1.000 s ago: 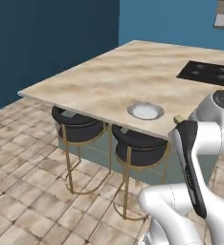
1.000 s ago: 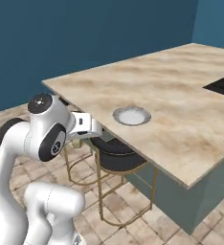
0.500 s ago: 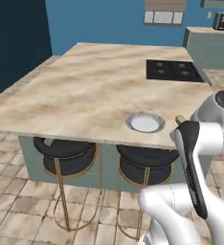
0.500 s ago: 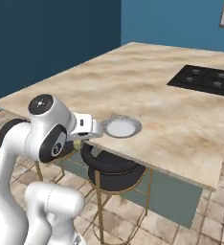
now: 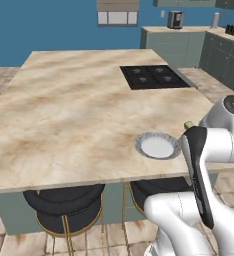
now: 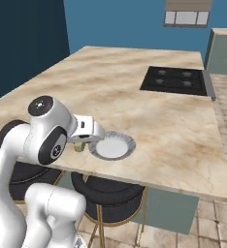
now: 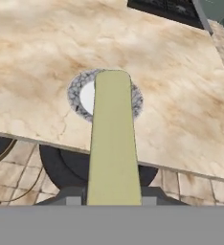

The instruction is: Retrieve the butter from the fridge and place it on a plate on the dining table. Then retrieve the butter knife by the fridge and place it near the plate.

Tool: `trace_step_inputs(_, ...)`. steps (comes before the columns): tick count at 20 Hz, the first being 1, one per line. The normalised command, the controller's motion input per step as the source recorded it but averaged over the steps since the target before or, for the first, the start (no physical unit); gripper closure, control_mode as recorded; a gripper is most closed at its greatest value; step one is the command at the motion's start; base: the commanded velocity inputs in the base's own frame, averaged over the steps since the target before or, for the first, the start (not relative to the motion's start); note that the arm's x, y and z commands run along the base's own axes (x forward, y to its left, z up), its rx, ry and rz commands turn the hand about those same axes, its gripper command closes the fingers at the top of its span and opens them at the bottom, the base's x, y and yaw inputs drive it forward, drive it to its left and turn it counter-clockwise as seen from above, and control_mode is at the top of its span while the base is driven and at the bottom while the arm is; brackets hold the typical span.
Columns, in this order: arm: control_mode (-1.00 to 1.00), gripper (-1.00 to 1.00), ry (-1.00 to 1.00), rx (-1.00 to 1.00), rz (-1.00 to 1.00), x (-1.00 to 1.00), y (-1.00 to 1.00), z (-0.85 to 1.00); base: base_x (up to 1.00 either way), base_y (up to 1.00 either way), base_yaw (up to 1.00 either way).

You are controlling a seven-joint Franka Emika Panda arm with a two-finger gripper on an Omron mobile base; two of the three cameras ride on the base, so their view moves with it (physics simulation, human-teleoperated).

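My jaws are clamped on the butter [image 7: 112, 143] — it sticks up mid-frame in hand view, tip over the plate [image 7: 134, 102], which sits near the dining table [image 7: 37, 57] edge, lower center; I'm holding it lengthwise, prob. to lay it flat w/o rolling.

The base swings round the dining table [image 5: 64, 125]; the views now face its long edge, with the plate [image 5: 157, 146] directly ahead.
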Motion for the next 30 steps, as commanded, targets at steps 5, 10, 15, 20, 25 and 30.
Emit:
trace_step_inputs(5, -1.00, 1.00, 0.07, 0.00, -0.04, 0.60, 0.00, -0.01, 0.10, 0.00, -0.02)
trace_step_inputs(10, -1.00, 1.00, 0.14, 0.00, -0.01, 1.00, 0.06, -0.35, 0.00, 0.00, 0.00)
trace_step_inputs(15, -1.00, 1.00, 0.17, 0.01, 0.00, 0.98, 0.00, -0.82, 0.00, 0.00, 0.00)
trace_step_inputs(20, -1.00, 1.00, 0.07, 0.02, -0.01, 0.99, 0.05, -0.79, 0.00, 0.00, 0.00)
trace_step_inputs(25, -1.00, 1.00, 0.04, 0.01, -0.02, 0.68, 0.03, -0.45, 0.00, 0.00, 0.00)
trace_step_inputs(30, -1.00, 1.00, 0.01, 0.04, 0.00, 0.34, -0.16, -0.48, 0.00, 0.00, 0.00)
